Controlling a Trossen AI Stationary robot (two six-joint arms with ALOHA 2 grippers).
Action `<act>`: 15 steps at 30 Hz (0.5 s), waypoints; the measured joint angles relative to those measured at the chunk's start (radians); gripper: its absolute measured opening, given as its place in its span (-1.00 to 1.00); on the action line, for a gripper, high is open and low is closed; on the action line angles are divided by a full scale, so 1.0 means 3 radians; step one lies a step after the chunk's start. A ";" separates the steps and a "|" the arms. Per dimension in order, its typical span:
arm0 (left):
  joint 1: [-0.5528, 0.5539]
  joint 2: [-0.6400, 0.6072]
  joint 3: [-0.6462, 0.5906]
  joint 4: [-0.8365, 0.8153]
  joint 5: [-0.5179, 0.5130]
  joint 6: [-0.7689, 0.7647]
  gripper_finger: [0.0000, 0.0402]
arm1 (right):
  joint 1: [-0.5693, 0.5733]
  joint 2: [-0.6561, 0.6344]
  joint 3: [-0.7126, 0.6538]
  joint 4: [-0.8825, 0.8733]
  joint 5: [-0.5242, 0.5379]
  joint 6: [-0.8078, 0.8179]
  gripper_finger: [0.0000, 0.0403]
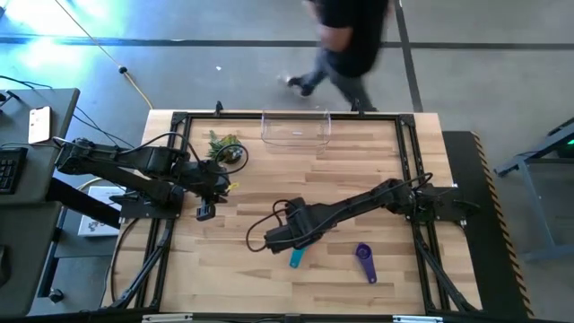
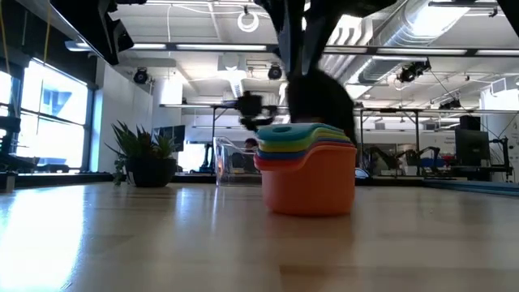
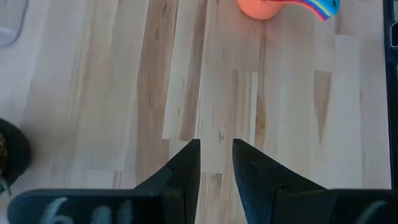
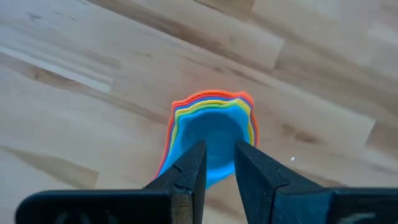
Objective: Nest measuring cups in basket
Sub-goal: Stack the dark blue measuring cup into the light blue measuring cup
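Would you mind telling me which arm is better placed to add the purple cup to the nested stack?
The right, probably. Its gripper hovers directly above the nested stack, and the purple cup lies close beside it on the table. The left gripper waits near the plant, farther from both.

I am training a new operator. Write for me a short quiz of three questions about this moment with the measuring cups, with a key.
1. True or false: the stack of nested cups already sits inside the basket.
2. Which cup lies alone on the table, apart from the stack? A) red B) purple C) yellow
3. Fill in: the right gripper is directly above the ____ of cups, while the left gripper waits near the plant.

Key
1. False: the stack stands on the bare table; the basket is at the far edge.
2. B: the purple cup.
3. stack
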 joint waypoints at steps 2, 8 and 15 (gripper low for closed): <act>0.0001 0.0001 0.0000 -0.0034 -0.0035 -0.0055 -0.58 | 0.0000 0.0000 0.0000 -0.0002 0.0063 -0.0142 -0.64; 0.0000 0.0000 0.0000 -0.0176 -0.0145 -0.0135 -0.58 | -0.0001 0.0000 -0.0001 -0.0001 0.0138 -0.0627 -0.64; 0.0000 0.0001 0.0000 -0.0308 -0.0198 -0.0137 -0.58 | -0.0004 -0.0038 -0.0003 -0.0001 0.0322 -0.1110 -0.64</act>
